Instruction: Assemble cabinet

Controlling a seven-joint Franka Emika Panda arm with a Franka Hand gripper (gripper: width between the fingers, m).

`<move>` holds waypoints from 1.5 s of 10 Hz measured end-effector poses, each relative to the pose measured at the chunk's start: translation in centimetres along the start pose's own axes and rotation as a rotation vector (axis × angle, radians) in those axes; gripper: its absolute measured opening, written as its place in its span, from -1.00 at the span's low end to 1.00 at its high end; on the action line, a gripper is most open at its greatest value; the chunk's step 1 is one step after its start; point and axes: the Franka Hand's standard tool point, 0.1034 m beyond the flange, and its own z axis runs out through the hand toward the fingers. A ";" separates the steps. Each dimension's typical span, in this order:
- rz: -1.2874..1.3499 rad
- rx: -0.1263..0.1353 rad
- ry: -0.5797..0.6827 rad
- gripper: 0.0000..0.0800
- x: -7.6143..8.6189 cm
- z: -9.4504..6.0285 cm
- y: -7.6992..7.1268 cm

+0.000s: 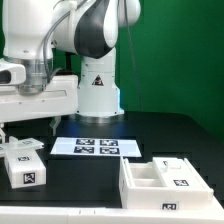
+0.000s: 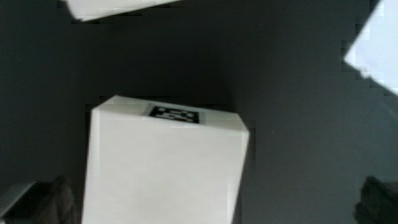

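White cabinet panel (image 2: 169,160) lies below the fingers of the wide-open gripper (image 2: 210,205), touching neither; nothing is held.

The marker board (image 1: 95,147) lies flat on the black worktop (image 1: 165,135), near its middle; a green wall (image 1: 185,50) stands behind the worktop

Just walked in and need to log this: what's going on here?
A single robot arm is putting a cabinet together from white tagged parts. Its tool hangs open over a white panel part resting on the black table, gripping nothing. The cabinet box sits apart on the exterior view's right, beside the marker board.
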 end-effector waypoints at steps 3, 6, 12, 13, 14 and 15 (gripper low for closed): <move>0.000 0.010 -0.006 0.99 -1.9 0.4 0.4; 0.040 0.006 -0.009 0.99 -5.8 1.3 -0.1; 0.025 0.023 -0.054 0.99 -9.4 3.8 0.0; 0.024 0.021 -0.051 0.85 -9.2 3.7 0.0; 0.025 0.022 -0.052 0.85 -9.3 3.7 0.0; 0.025 0.022 -0.052 0.43 -9.3 3.7 0.0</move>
